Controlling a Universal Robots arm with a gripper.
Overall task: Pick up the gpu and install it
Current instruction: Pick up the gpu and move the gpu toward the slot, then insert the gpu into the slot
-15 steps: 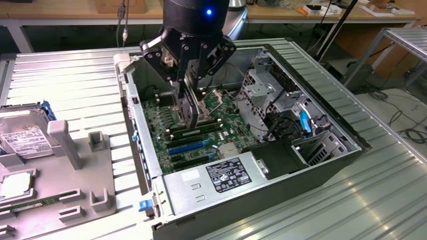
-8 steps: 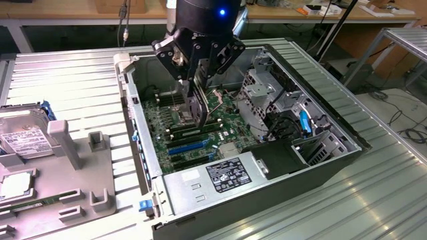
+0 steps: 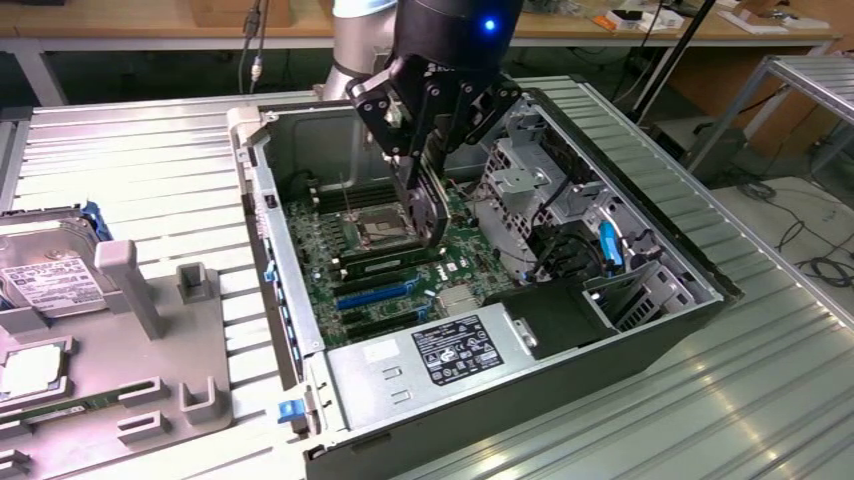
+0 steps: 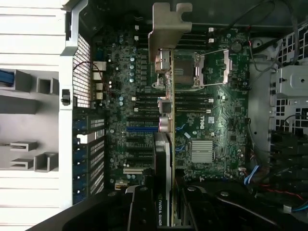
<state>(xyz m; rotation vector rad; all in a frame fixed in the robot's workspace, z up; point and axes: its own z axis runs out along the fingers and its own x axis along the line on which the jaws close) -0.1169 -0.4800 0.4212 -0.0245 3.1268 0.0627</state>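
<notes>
My gripper (image 3: 424, 150) is shut on the gpu (image 3: 427, 215), a thin black card that hangs edge-on inside the open computer case (image 3: 287, 300), just above the motherboard (image 3: 320, 250). The card's lower edge is close to the CPU socket (image 3: 374, 225) and the memory slots. In the wrist view the gpu (image 4: 166, 144) runs as a slim slab across the motherboard (image 4: 211, 120), with its silvery bracket (image 4: 168, 24) at the far end and a printed label near the gripper (image 4: 166, 204). Black fingers (image 4: 139, 207) flank the card on both sides.
A metal drive cage (image 3: 521, 190) stands close beside the card on the exterior view's right. Blue expansion slots (image 3: 380, 295) and the power supply (image 3: 454, 350) lie nearer the camera. A grey fixture tray (image 3: 134, 330) with a hard drive (image 3: 47, 280) sits on the exterior view's left.
</notes>
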